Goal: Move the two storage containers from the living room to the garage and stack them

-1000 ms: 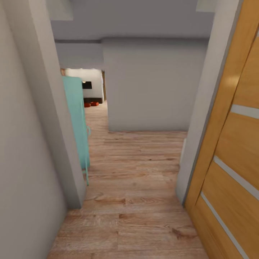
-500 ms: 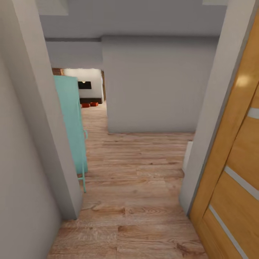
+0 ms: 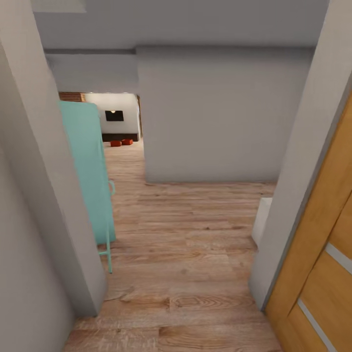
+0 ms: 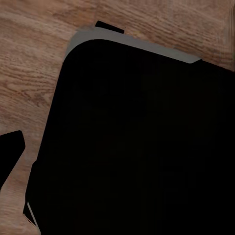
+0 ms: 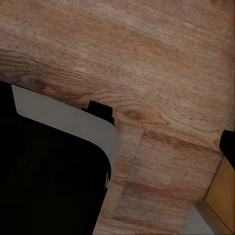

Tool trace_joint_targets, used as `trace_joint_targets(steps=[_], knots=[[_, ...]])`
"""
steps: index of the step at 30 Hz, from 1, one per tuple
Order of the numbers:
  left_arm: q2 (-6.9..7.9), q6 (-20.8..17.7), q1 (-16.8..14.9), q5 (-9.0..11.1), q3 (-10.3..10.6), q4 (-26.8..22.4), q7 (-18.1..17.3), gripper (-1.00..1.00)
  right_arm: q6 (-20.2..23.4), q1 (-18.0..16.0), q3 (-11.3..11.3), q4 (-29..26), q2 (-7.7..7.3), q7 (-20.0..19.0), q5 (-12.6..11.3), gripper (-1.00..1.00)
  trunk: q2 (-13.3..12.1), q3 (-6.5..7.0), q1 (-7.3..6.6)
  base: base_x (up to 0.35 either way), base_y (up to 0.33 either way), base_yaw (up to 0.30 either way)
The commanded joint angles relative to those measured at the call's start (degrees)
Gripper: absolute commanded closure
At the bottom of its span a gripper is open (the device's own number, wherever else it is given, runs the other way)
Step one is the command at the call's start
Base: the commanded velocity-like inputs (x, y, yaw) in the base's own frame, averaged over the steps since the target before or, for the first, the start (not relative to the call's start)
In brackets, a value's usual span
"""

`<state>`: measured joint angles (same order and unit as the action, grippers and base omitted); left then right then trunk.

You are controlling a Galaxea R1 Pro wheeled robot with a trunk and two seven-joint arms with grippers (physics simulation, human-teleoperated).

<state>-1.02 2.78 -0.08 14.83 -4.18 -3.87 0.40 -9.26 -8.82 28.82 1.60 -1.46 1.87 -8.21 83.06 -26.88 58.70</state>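
Two small orange-red storage containers (image 3: 116, 143) (image 3: 127, 142) sit side by side on pale plank flooring at the far end of the corridor. They lie below the black wall TV (image 3: 114, 116) of the living room (image 3: 120, 105). They are far from me and tiny in the head view. In the left wrist view my left gripper (image 4: 117, 156) shows one dark fingertip (image 4: 11, 152) at the picture's edge, with nothing held. In the right wrist view my right gripper (image 5: 117, 147) likewise shows one fingertip (image 5: 228, 146) at the edge. The garage is out of view.
I stand in a doorway between grey wall edges (image 3: 54, 195) (image 3: 298, 186). A honey-brown wooden door (image 3: 322, 264) stands open on the right. A turquoise panel (image 3: 90, 171) leans along the left of the passage. A grey wall (image 3: 215, 117) blocks straight ahead; the corridor runs on at left. My black base (image 4: 137, 142) hangs over the wood floor.
The camera has moved forward through the doorway. The door frame, the wooden door and the turquoise panel have slid outward, and more of the living room shows.
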Motion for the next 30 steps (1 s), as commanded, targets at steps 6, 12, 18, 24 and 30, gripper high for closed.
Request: trace_joint_targets(steps=[6, 12, 18, 24, 30], knots=[[-0.03, 0.12, -0.01, 0.02, -0.41, -0.01, 0.04, -1.00, -0.40, -0.06, 0.45, 0.16, -0.03, 0.06, -0.63, -1.00, 0.02, -0.05, 0.03, 0.322, 0.000, 0.000], [-0.05, 0.12, -0.01, 0.02, -0.40, 0.00, 0.05, -1.00, -0.41, -0.06, 0.72, 0.15, 0.00, 0.07, -0.43, -1.00, 0.02, -0.05, 0.03, 0.322, 0.000, 0.000], [-0.06, 0.17, -0.01, -0.06, -0.40, 0.00, 0.04, -1.00, -0.40, -0.06, 0.75, 0.15, -0.03, 0.07, -0.40, -1.00, 0.02, -0.05, 0.03, 0.322, 0.000, 0.000], [-0.12, 0.35, -0.01, -0.23, -0.40, -0.07, 0.04, -1.00, -0.41, -0.06, 0.78, 0.15, 0.00, 0.07, -0.40, -1.00, 0.02, -0.05, 0.03, 0.322, 0.000, 0.000], [-0.12, 0.36, -0.01, -0.19, -0.44, -0.08, 0.05, -1.00, -0.41, -0.06, 0.76, 0.15, -0.02, 0.07, -0.40, -1.00, 0.02, -0.05, 0.03, 0.322, 0.000, 0.000]])
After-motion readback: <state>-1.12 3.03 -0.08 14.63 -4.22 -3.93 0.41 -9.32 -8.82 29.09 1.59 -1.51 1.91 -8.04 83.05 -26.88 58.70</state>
